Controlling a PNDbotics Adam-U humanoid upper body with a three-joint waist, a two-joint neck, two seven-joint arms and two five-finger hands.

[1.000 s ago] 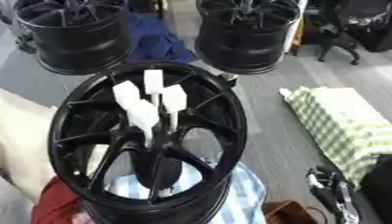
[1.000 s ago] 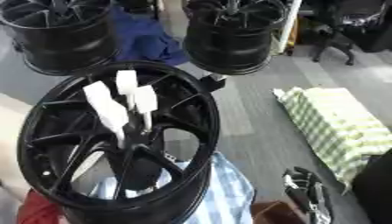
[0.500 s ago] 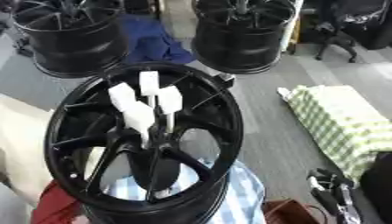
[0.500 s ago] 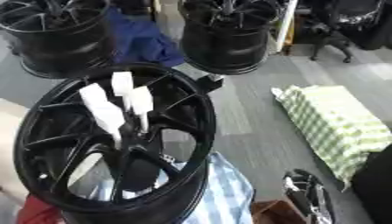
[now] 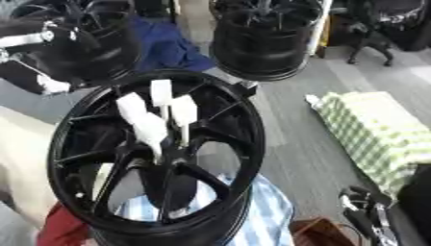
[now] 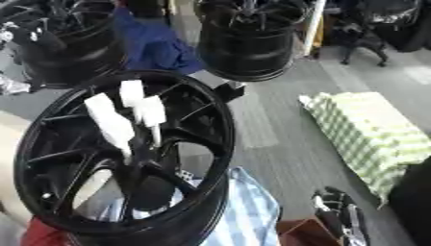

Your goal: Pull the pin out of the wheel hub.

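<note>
— Where the wheel hub (image 5: 246, 144) is looked for, what is found?

— It is found lying low in the view, between the centre and 7 o'clock, black and spoked, its open face turned up. It is set on a blue-and-white striped cloth (image 5: 262, 211), which shows at 6 o'clock under the rim. A red cloth (image 5: 57, 231) is seen beside it at 7 o'clock.

— And the pin?

— Several white pins (image 5: 183, 111) are seen standing from the middle of the hub, their cube-shaped heads bunched together towards 11 o'clock of the hub's centre. They are seated in the hub; none is drawn out. Nothing is touching them.

— How is the robot hand held?

— The right robot hand (image 5: 367, 217) is seen at 5 o'clock, near the lower corner, black and silver. Its fingers are relaxed and nothing is held in them. It is kept well apart from the hub. At 10 o'clock a blurred black-and-silver shape (image 5: 30, 39) is crossed over a far wheel; it is the left robot hand.

— What else is laid about?

— Two more black wheels are stood on the grey floor (image 5: 290, 139): one (image 5: 261, 45) at 12 o'clock, one (image 5: 88, 50) at 10 o'clock. A blue cloth (image 5: 172, 45) is bunched between them. A green-and-white checked cloth (image 5: 370, 129) is spread at 3 o'clock.
</note>
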